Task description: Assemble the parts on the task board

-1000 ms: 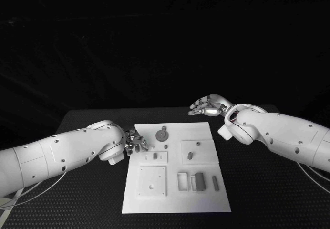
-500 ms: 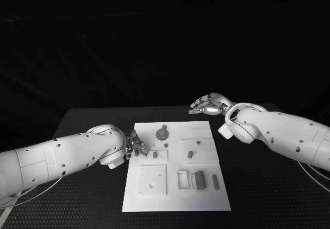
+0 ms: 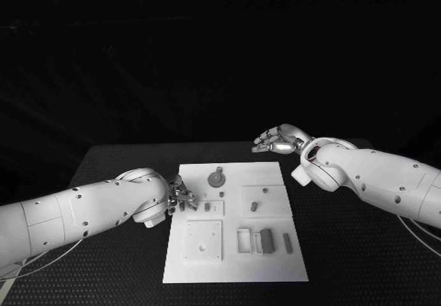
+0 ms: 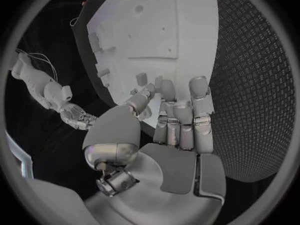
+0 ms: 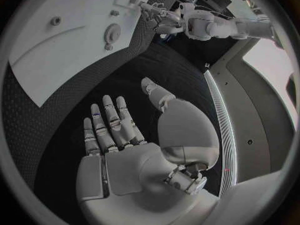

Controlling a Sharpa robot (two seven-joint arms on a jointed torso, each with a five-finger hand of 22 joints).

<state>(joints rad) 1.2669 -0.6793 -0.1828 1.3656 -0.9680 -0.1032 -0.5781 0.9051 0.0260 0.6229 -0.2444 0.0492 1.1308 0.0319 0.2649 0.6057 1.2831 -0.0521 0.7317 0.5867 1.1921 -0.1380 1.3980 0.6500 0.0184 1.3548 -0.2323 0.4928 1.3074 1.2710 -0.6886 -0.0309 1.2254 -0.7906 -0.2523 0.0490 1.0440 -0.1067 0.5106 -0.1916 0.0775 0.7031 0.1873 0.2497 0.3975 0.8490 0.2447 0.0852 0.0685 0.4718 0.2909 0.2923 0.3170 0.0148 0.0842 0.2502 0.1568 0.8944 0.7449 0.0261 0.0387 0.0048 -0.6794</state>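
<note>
Left robot hand [image 3: 181, 196], fingers closed on a small object, at task board's [image 3: 234, 268] left edge beside small grey peg [image 3: 207, 208]; right robot hand [image 3: 278, 141], loosely open, well beyond far edge.

Robotics laboratory or test cell. Evidence: a black, textured-mat table [image 3: 368, 268] carries a flat white rectangular task board [image 3: 234, 271] with recessed fixtures, set before an unlit black backdrop. Two white jointed robot arms with cabling reach in from left and right. No domestic furnishings are visible.
</note>
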